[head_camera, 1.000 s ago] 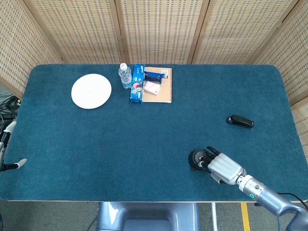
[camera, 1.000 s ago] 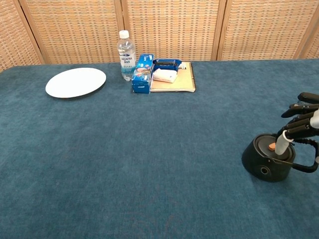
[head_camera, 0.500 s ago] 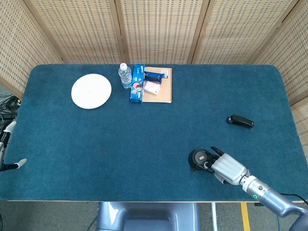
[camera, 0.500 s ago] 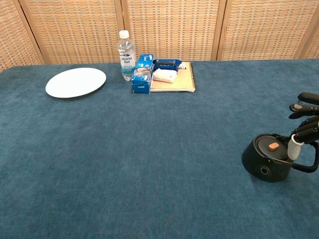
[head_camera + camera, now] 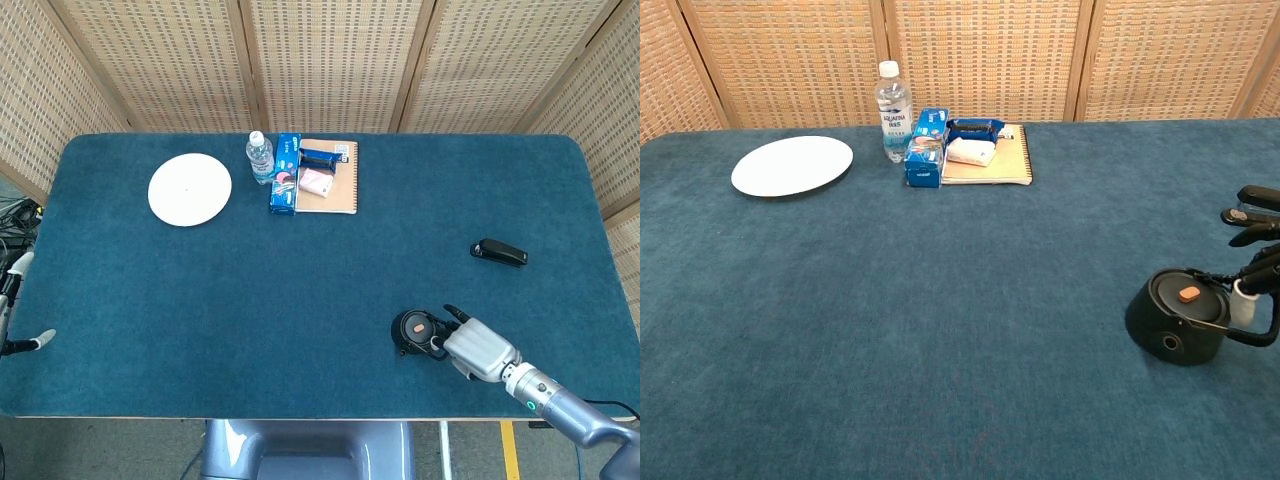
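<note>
A black round device (image 5: 412, 330) with an orange button (image 5: 1188, 294) on top and a loop handle sits near the front right of the blue table (image 5: 300, 280). My right hand (image 5: 479, 348) lies just right of it with fingers partly curled and nothing in them. In the chest view a white fingertip (image 5: 1245, 288) hangs beside the device's (image 5: 1175, 318) handle. My left hand (image 5: 18, 300) shows only at the far left edge, off the table, fingertips apart and holding nothing.
A black stapler (image 5: 498, 253) lies right of centre, behind the device. At the back stand a white plate (image 5: 190, 189), a water bottle (image 5: 259, 157), a blue box (image 5: 286, 173) and a notebook (image 5: 335, 190) with small packets on it. Wicker screens surround the table.
My right hand has drawn back from the device toward the right and the front edge. Its fingertip was over the orange button a second ago and now sits beside the handle.
</note>
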`<state>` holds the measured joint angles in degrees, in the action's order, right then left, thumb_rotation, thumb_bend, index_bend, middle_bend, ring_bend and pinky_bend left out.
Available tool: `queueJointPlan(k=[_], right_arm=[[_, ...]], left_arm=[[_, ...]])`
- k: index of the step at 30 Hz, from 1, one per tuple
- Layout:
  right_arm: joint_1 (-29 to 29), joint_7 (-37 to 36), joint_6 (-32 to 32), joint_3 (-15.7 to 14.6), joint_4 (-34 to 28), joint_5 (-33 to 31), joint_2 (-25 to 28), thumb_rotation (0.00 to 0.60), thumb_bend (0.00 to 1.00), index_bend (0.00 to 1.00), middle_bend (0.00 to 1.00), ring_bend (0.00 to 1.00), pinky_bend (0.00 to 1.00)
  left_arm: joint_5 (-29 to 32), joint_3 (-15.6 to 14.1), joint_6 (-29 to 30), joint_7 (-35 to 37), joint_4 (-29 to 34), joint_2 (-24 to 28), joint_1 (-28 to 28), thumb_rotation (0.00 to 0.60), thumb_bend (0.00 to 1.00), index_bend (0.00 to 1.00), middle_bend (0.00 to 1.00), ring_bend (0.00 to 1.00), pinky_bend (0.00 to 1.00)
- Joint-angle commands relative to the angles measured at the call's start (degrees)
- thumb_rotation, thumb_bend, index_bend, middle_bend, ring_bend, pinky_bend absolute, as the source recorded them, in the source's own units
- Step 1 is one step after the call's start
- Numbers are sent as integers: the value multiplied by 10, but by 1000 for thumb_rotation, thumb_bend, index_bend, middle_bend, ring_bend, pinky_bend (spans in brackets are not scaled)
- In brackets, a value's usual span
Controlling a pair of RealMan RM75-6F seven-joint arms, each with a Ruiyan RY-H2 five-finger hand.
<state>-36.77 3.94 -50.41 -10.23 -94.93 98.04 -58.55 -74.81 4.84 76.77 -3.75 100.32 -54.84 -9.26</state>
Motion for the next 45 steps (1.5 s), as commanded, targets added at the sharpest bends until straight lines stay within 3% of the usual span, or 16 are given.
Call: queueJointPlan(k=[1, 33, 38, 45], right_arm=[[1, 3, 2, -1, 0, 1, 1, 600, 745, 356, 384, 306, 0], [-1, 77, 51, 3, 15, -3, -23, 600, 693, 365, 405, 322, 0], [-4, 84, 58, 5, 15, -6, -26, 600, 640, 429, 480, 379, 0], [-6, 87, 59, 6, 20, -3, -31, 600, 476, 575, 613, 480, 0]], left_arm=[[0, 0, 0, 1, 0, 0, 0, 600, 0, 0, 0, 0, 0], [1, 0, 0, -5, 1, -1, -1, 600, 0, 0, 0, 0, 0], [2, 0, -1, -3, 0, -1, -1, 600, 0, 0, 0, 0, 0], [3, 0, -3, -3, 1, 0, -1, 600, 0, 0, 0, 0, 0]])
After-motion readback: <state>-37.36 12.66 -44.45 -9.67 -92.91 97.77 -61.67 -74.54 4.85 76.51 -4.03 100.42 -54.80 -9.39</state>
